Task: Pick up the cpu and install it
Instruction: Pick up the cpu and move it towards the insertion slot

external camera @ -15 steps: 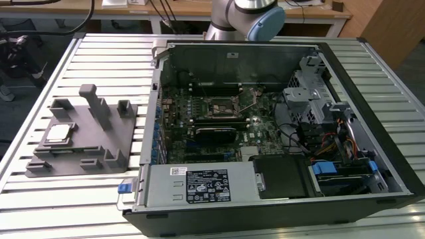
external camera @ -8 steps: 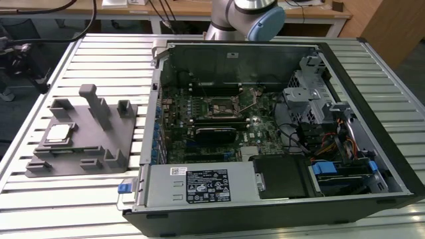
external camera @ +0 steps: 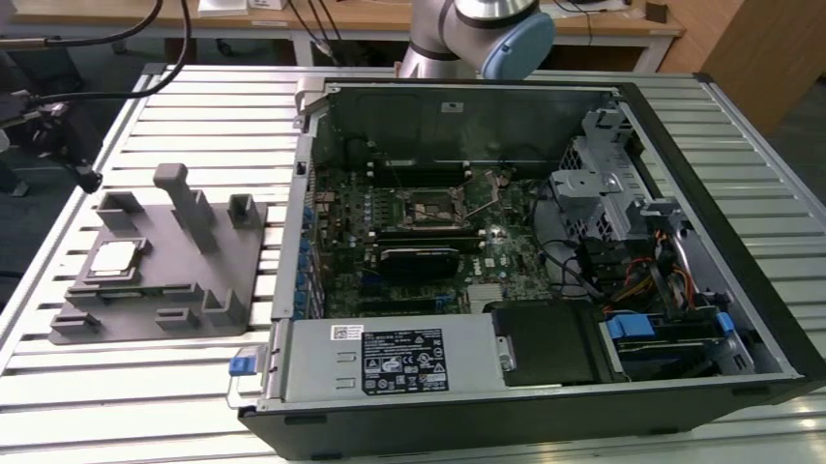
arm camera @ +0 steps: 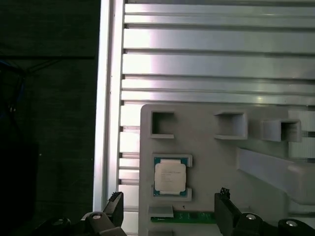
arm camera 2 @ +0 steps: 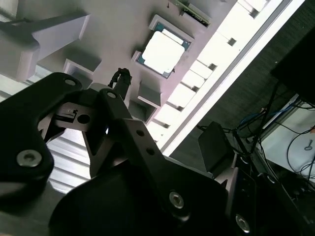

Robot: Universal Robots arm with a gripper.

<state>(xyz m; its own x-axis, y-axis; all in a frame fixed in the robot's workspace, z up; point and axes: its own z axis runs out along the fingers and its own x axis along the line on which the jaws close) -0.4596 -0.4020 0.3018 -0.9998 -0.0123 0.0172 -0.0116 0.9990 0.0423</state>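
A big metal table (external camera: 130, 387) with long slats holds everything. An open computer case (external camera: 452, 121) lies on it, filling the exterior view from the middle out to 3 o'clock. The robot arm (external camera: 478, 34) stands at 12 o'clock in that view, past the case. A grey holder block (external camera: 193, 290) sits on the table at 9 o'clock from the case. The gripper (arm camera: 170, 199) hangs over this block. In the first wrist view its two black fingers (arm camera: 116, 205) are spread wide apart and hold nothing. Inside the case, near the middle of the board (external camera: 504, 251), is the square socket (external camera: 432, 206). The cpu (external camera: 114, 259) lies flat in a little nest on the 9 o'clock side of the block, shiny side up. In the first wrist view the cpu (arm camera: 170, 177) sits near the fingertips, and they do not touch it.
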